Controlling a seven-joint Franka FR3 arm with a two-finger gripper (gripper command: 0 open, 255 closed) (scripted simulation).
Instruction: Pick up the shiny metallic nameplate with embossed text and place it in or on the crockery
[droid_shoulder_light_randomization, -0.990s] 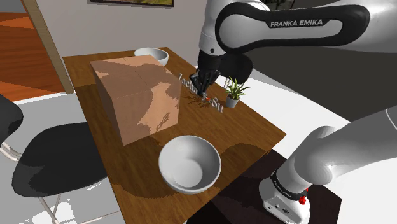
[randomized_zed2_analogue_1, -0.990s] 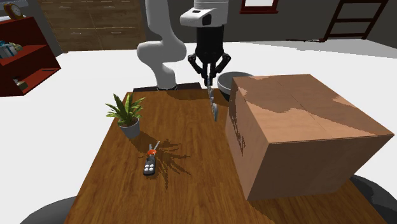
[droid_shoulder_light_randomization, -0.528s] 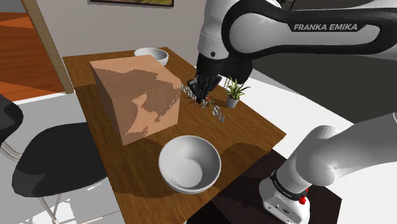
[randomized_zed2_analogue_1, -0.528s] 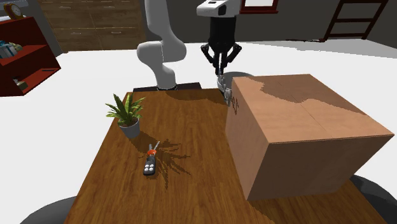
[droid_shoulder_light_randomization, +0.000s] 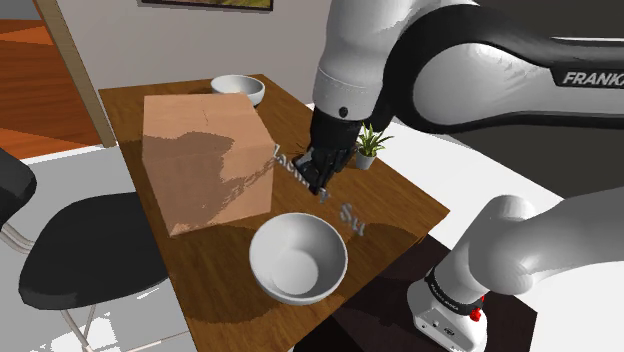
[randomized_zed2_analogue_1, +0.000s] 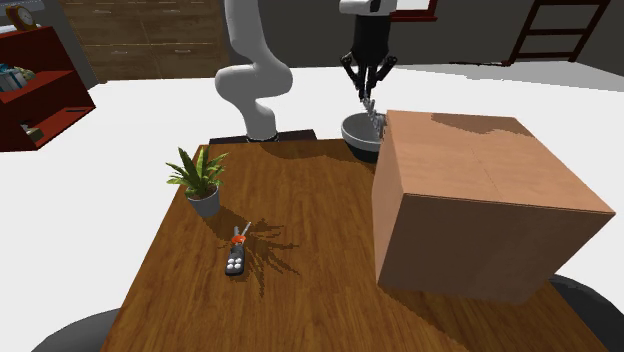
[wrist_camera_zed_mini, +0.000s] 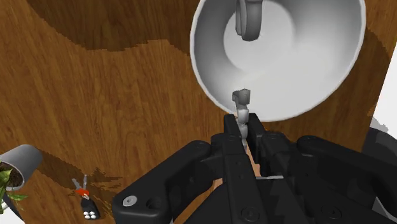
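Carry step: the claw (droid_shoulder_light_randomization: 320, 172) is clamped on the nameplate (droid_shoulder_light_randomization: 347, 213), a silver strip of raised letters held in the air above the table (droid_shoulder_light_randomization: 400, 195), with its free end near the rim of the white bowl (droid_shoulder_light_randomization: 298, 262) at the table edge by the stand. Next move, I judge: bring the plate over the bowl's hollow, lower it, then release, since the long strip could tip off the rim. Count: two white bowls, the second bowl (droid_shoulder_light_randomization: 238, 87) at the far corner; one cardboard box (droid_shoulder_light_randomization: 205, 160), one potted plant (droid_shoulder_light_randomization: 367, 148), one key fob (randomized_zed2_analogue_1: 236, 262), one nameplate.
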